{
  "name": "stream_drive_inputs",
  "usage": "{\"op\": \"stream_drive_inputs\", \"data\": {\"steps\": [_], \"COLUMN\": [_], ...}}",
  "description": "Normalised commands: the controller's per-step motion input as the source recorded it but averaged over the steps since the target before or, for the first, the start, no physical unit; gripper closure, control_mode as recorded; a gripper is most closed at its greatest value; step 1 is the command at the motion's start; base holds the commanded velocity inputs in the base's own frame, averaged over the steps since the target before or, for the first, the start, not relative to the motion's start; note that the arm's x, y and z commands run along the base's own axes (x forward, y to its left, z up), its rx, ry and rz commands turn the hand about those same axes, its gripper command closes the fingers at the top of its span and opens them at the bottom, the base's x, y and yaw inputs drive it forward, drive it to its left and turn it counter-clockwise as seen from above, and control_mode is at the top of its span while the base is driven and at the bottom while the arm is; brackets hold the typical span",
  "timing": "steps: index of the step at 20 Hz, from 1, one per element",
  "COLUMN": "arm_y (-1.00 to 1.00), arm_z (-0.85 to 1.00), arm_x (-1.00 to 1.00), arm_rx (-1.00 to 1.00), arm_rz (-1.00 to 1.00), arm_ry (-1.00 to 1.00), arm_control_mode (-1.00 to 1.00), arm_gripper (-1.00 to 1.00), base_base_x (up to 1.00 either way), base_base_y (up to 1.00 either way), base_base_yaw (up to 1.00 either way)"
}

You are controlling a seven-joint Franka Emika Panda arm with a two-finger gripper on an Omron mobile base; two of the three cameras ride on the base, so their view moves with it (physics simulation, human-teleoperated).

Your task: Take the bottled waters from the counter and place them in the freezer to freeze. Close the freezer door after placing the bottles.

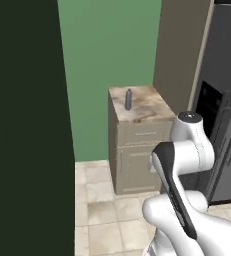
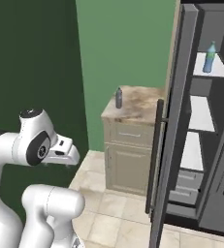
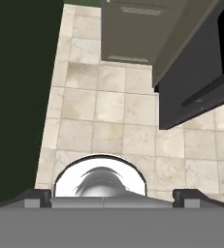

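- Grey-blue, the dark bottle [image 2: 119, 98] stood upright on the marbled counter [image 2: 140, 104], near the left edge, with nothing touching it.
- From the left base view the same bottle [image 1: 128, 99] showed on the beige cabinet's top [image 1: 147, 107], above the drawer and the cabinet door.
- The clear light-blue bottle with the green cap [image 2: 209, 57] stood upright on an upper white shelf [image 2: 219, 70] inside the freezer [image 2: 196, 145].
- The freezer door [image 2: 174, 121] stood swung open, its long dark bar handle [image 2: 154, 155] facing the counter.
- The gripper [image 3: 111, 197] hung well above the tiled floor [image 3: 108, 121], pointing down at it; its two dark finger tips [image 3: 33, 197] sat far apart at either side of the hand view, jaws spread wide with nothing between them.
- The white arm [image 2: 31, 145] was folded back near the base, well apart from both the counter and the freezer.
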Motion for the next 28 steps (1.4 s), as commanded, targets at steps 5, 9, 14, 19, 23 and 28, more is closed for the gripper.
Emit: {"op": "stream_drive_inputs", "data": {"steps": [5, 9, 14, 19, 23, 28], "arm_y": [0.00, 0.00, 0.00, 0.00, 0.00, 0.00], "arm_z": [0.00, 0.00, 0.00, 0.00, 0.00, 0.00], "arm_x": [0.00, 0.00, 0.00, 0.00, 0.00, 0.00], "arm_rx": [0.00, 0.00, 0.00, 0.00, 0.00, 0.00], "arm_rz": [0.00, 0.00, 0.00, 0.00, 0.00, 0.00], "arm_ry": [0.00, 0.00, 0.00, 0.00, 0.00, 0.00], "arm_control_mode": [1.00, 1.00, 1.00, 1.00, 1.00, 1.00], "arm_gripper": [-1.00, -1.00, -1.00, -1.00, -1.00, -1.00], "base_base_x": [0.58, 0.43, 0.30, 0.35, 0.46, 0.51], "base_base_y": [0.52, 0.50, 0.52, 0.47, 0.41, 0.46], "base_base_yaw": [-0.41, -0.37, -0.27, -0.23, -0.19, -0.14]}}
